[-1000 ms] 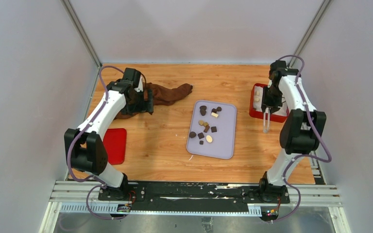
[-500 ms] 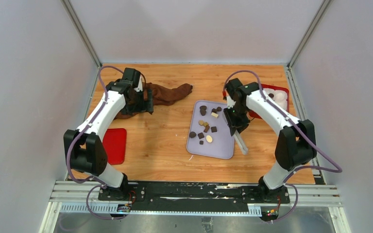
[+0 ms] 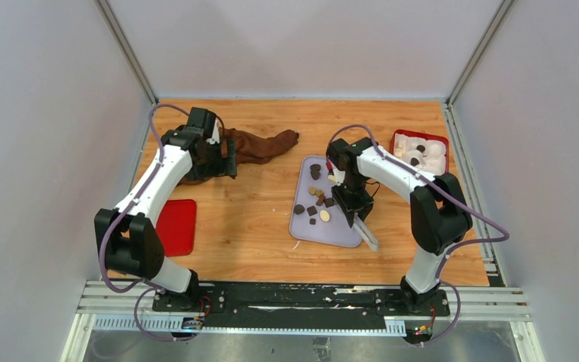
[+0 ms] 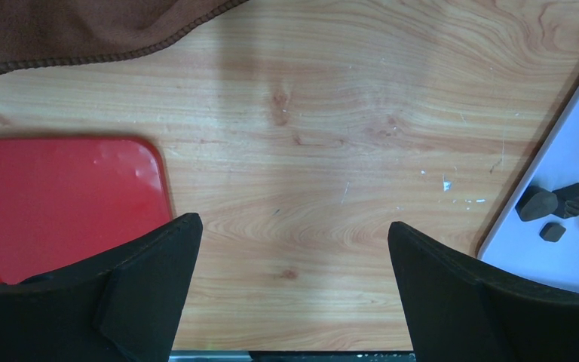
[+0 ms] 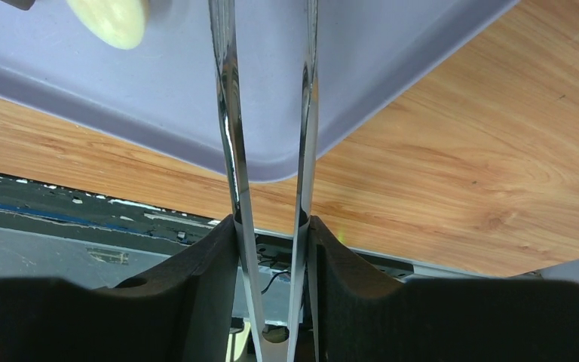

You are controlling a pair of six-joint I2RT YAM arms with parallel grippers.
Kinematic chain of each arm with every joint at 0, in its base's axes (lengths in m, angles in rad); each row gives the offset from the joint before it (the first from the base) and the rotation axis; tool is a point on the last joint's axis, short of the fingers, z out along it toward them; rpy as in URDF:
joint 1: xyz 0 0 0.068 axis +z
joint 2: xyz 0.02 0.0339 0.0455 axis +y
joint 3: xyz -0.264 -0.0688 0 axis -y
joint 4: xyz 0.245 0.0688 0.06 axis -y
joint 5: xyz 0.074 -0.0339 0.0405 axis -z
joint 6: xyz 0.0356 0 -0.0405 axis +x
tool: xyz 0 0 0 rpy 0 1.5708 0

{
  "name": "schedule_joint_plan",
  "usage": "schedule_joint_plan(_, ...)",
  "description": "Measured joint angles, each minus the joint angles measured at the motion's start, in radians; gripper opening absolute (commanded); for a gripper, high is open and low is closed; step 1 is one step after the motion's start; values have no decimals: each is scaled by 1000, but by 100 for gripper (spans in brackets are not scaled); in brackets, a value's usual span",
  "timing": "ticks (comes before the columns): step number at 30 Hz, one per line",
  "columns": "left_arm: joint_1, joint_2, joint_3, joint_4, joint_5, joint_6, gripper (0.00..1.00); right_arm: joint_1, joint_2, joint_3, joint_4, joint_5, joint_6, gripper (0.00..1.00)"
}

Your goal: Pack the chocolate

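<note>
Several small chocolate pieces (image 3: 315,197), dark, tan and cream, lie on the lavender tray (image 3: 350,181). My right gripper (image 3: 356,217) is over the tray's near right part, shut on metal tongs (image 3: 367,235) whose joined end points past the tray's near edge. In the right wrist view the tongs' two arms (image 5: 230,113) stand slightly apart and empty between my fingers (image 5: 271,226), with a cream piece (image 5: 109,15) to their left. My left gripper (image 3: 230,162) is open and empty beside the brown cloth; in the left wrist view (image 4: 294,249) it is over bare wood, with some pieces (image 4: 554,204) at the right.
A red box (image 3: 420,151) with white cups and a few pieces stands at the back right. A flat red lid (image 3: 177,226) lies at the near left, also in the left wrist view (image 4: 60,204). A brown cloth (image 3: 260,145) lies at the back left.
My right arm has swung from the red box at the back right to over the lavender tray, carrying the tongs. The left arm has barely moved.
</note>
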Motion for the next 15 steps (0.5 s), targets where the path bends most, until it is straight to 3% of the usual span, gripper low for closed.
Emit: schedule_joint_plan(15, 0, -20, -14, 0, -2, 1, 100, 29, -48, 0, 2, 0, 47, 42)
